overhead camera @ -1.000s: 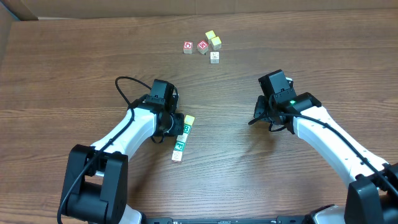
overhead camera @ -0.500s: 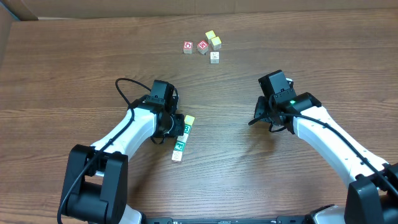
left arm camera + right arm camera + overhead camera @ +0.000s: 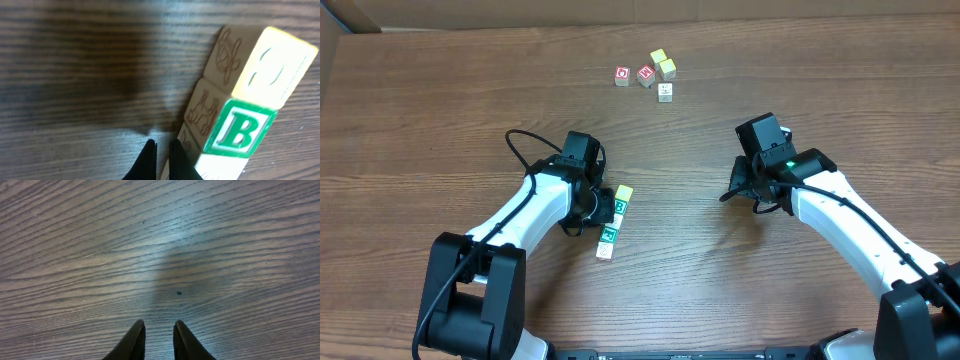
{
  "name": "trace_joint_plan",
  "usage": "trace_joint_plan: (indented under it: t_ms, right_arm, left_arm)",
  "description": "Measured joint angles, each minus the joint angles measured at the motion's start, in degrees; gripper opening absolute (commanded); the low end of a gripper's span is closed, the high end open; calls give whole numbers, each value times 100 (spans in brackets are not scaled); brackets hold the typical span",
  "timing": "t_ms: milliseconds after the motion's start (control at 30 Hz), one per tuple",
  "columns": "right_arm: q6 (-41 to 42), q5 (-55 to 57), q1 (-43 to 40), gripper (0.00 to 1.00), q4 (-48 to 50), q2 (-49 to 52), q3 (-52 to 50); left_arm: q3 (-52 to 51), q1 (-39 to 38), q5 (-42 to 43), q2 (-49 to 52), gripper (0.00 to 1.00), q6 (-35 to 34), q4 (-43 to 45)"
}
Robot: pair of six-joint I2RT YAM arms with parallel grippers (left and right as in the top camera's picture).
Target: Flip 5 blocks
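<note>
The table [image 3: 410, 110] ran out of the overhead view on the left, and its far edge met a pale wall along the top. The wood left of the left arm was bare.

The left gripper [image 3: 161, 150] had its fingers together, holding nothing. Its tips stood just beside the row of blocks [image 3: 613, 221]. In the overhead view the wrist body hid these tips.

The row lay slanted near the table's middle, its five blocks touching end to end. The yellow-faced block [image 3: 274, 67] sat at the far end, with the green B block [image 3: 239, 129] next to it. The left wrist view cut off the rest of the row.

Well beyond the row, near the far edge, two red-printed cubes [image 3: 634, 75] lay close to two yellowish cubes [image 3: 663, 64] and a whitish cube [image 3: 665, 91]. Their prints were too small to read.

Bare wood separated the row from the right gripper [image 3: 159, 330]. Its fingers were slightly apart over bare table.
</note>
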Motion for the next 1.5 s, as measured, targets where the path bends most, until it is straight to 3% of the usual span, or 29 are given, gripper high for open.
trace_joint_plan:
  t_ms: [1133,1500]
  right_arm:
    - [0,-11,0,22,-31,0,0]
    - [4,-697,0,20,31,0,0]
  left_arm:
    - [0,0,46,0,4,0,-791]
    - [-258,0,46,0,4,0,-857]
